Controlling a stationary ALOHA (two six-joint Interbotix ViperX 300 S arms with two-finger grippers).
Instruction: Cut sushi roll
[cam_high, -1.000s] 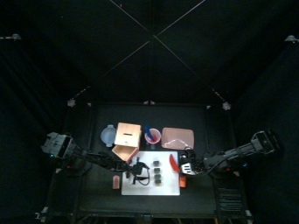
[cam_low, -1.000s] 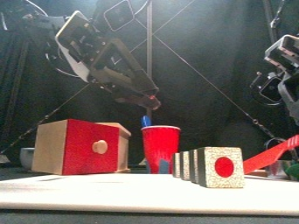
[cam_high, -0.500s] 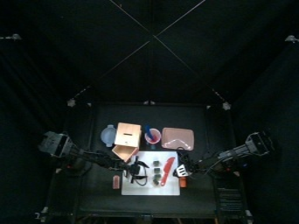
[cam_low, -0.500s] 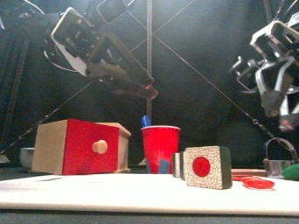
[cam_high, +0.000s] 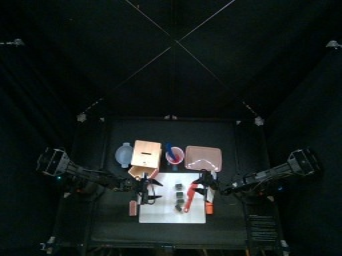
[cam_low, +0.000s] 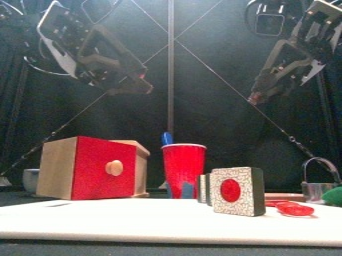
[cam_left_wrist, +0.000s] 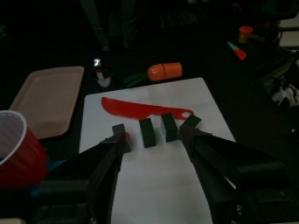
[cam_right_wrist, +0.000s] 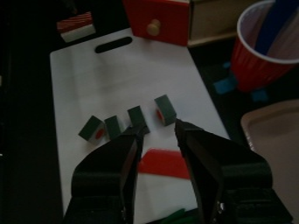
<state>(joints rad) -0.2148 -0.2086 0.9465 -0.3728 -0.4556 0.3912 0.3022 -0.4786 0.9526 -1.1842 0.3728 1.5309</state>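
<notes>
The sushi roll (cam_left_wrist: 152, 131) lies cut into several short dark slices in a row on the white board (cam_left_wrist: 146, 188). From the front, the nearest slice (cam_low: 237, 190) shows a red centre. A red knife (cam_left_wrist: 146, 107) lies flat on the board beside the slices, also seen at the knife (cam_right_wrist: 163, 163) and the knife (cam_low: 289, 207). My left gripper (cam_left_wrist: 155, 144) hangs open above the board, left of the slices, holding nothing. My right gripper (cam_right_wrist: 160, 136) is open too, raised over the slices and the knife. In the front view both grippers are high, the left gripper (cam_low: 131, 80) and the right gripper (cam_low: 271, 85).
A wooden box with a red face (cam_low: 94, 168) and a red cup (cam_low: 183, 168) holding a blue stick stand behind the board. A pink tray (cam_left_wrist: 47, 92) and an orange-capped item (cam_left_wrist: 163, 70) lie beyond the board. A small dish (cam_low: 315, 190) sits at left.
The right gripper let go of the red knife, which now lies on the board. Both arms have lifted up and drawn back from the slices.
</notes>
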